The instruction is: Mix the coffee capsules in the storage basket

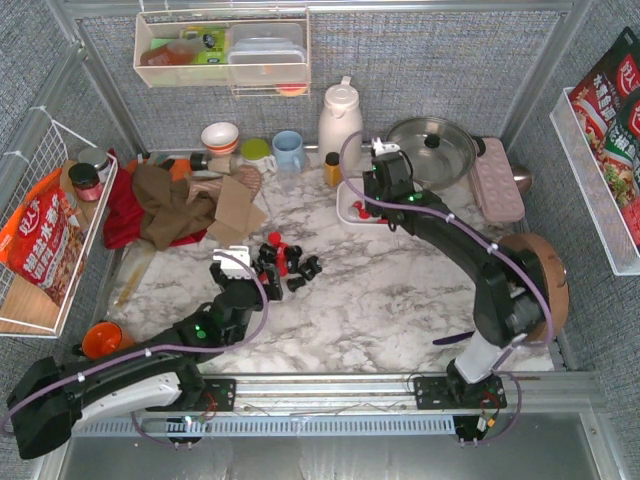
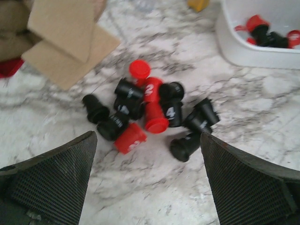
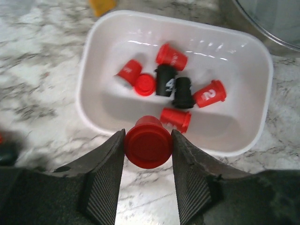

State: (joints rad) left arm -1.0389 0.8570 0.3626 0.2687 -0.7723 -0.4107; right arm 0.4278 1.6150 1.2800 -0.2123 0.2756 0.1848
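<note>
Coffee capsules [image 3: 165,80] in the storage basket [image 3: 174,18] read 2 and 4.

I see a smooth tabletop [image 2: 262,103] with a marble pattern and a faint sheen. The storage basket [image 3: 89,56] is glossy white plastic. The coffee capsules [image 2: 150,110] are smooth red and black plastic. The pads [image 2: 56,183] of the left gripper [image 2: 147,135] show a fine, matt black mesh texture. The cardboard [image 2: 65,42] is matt brown.

**Coffee capsules [image 2: 150,110] heaped before the left gripper [image 2: 146,136]**

Its jaws stand wide apart. Just ahead, between the fingers [image 2: 56,183], the red and black ones lie touching (some numbered). Ahead-right sits the storage basket [image 2: 234,52]; ahead-left, cardboard pieces [image 2: 65,42].
</note>
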